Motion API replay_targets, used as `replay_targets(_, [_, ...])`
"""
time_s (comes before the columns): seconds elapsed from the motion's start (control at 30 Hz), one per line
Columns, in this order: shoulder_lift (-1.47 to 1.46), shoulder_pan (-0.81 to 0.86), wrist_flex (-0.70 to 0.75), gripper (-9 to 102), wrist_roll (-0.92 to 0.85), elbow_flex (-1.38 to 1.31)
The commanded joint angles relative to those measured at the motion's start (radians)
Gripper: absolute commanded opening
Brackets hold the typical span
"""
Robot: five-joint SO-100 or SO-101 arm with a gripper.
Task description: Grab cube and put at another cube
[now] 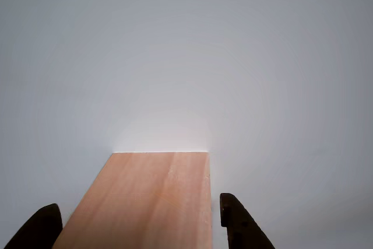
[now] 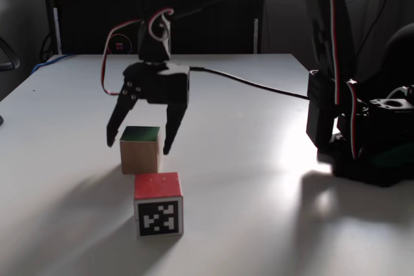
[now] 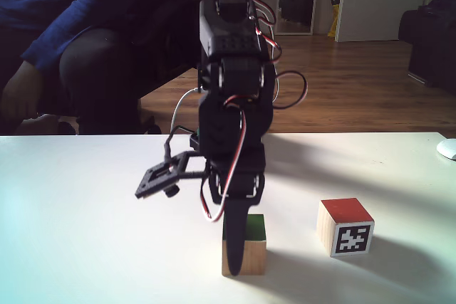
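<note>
Fixed view: fingers (image 2: 140, 144) open astride green cube (image 2: 140, 149); red cube (image 2: 158, 204) just beside, apart.

A plain white table (image 2: 259, 185) carries a light wooden cube with a green top face (image 2: 140, 149) and, near it, a wooden cube with a red top face (image 2: 158, 203) bearing a black-and-white marker. A black cable (image 2: 259, 85) trails across the table.
</note>
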Motion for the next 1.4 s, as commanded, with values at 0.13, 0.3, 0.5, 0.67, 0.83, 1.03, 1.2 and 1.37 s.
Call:
replay_targets(0.13, [-0.049,-0.017,-0.009,41,0.014,-0.078])
replay_targets(0.3, [-0.054,-0.038,-0.006,41,0.026,-0.084])
replay_targets(0.5, [-0.052,-0.058,0.000,38,0.031,-0.091])
replay_targets(0.67, [-0.051,-0.057,0.000,30,0.035,-0.107])
replay_targets(0.83, [-0.049,-0.040,0.000,23,0.037,-0.121])
replay_targets(1.03, [-0.029,-0.026,0.000,18,0.035,-0.117])
replay_targets(1.2, [0.091,-0.055,0.000,17,0.040,-0.038])
replay_targets(1.37, [0.298,-0.146,0.009,17,0.064,0.074])
